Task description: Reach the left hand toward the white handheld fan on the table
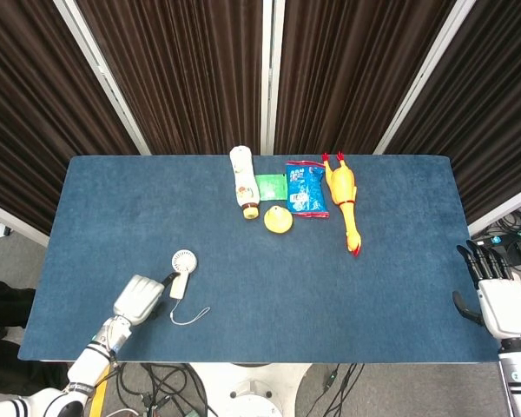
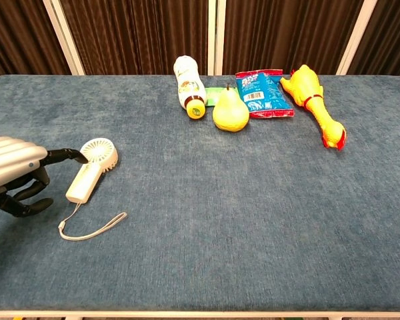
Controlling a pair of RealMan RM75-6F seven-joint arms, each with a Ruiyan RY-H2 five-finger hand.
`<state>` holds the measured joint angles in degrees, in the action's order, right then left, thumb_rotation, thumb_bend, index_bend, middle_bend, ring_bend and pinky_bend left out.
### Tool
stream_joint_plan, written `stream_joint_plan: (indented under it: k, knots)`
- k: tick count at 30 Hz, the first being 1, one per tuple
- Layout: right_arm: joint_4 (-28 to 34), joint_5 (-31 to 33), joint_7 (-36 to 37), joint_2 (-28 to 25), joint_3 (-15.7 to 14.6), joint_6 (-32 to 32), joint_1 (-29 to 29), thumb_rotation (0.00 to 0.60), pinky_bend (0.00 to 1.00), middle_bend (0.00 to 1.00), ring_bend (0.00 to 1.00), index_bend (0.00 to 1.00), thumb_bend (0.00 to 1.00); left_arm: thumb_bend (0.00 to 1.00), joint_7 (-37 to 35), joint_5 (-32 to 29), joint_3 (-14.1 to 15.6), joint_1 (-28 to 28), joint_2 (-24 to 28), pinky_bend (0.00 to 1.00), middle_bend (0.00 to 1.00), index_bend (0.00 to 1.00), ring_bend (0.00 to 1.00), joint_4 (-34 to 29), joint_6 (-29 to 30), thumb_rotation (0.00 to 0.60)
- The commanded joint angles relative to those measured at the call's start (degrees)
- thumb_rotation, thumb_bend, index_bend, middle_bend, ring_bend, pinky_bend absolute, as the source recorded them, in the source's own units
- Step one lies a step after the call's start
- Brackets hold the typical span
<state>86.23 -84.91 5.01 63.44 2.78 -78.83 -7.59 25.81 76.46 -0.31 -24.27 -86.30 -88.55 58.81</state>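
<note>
At the table's near left corner, the robot's left hand (image 2: 13, 173) sits low over the blue cloth, silver back upward, dark fingers (image 2: 65, 155) curled and parted, holding nothing. One fingertip reaches to just beside the white handheld fan (image 2: 90, 170), at the point where its round head meets the handle; whether they touch cannot be told. The fan lies flat near the table's (image 1: 113, 208) left front, head toward the far edge, handle toward the near edge, its white wrist cord (image 2: 93, 227) looping out over the cloth toward the front edge.

Open cloth stretches from the fan across the middle of the table. Along the far edge, near its centre, a row of things lies close together: a white bottle (image 2: 189, 85) on its side with its yellow cap facing forward, a green packet (image 1: 270, 186) behind a yellow pear (image 2: 230, 110), a blue snack bag (image 2: 263, 93), and a yellow rubber chicken (image 2: 317, 105) stretched out toward the right front. No container here shows any contents.

At the right edge near the front corner, seen only from the head view, the right hand (image 1: 493, 291) rests off the table's side, dark fingers extended and apart, empty.
</note>
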Motion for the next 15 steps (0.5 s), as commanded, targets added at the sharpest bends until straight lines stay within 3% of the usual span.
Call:
stream_joint_plan:
  k: [1,15]
  knots:
    - [-0.05,0.01,0.03,0.03,-0.02,0.01,0.02,0.600,0.00,0.00,0.00,0.00,0.33,0.41,0.22,-0.18,0.18,-0.09,0.04,0.85,0.82,0.15,0.85,-0.07,0.03,0.600]
    - [-0.13,0.51,-0.12,0.12,-0.04,0.68,-0.09,0.600,0.00,0.00,0.00,0.00,0.33,0.41,0.50,-0.93,0.72,-0.60,-0.20,0.85,0.82,0.15,0.85,0.23,0.43,0.600]
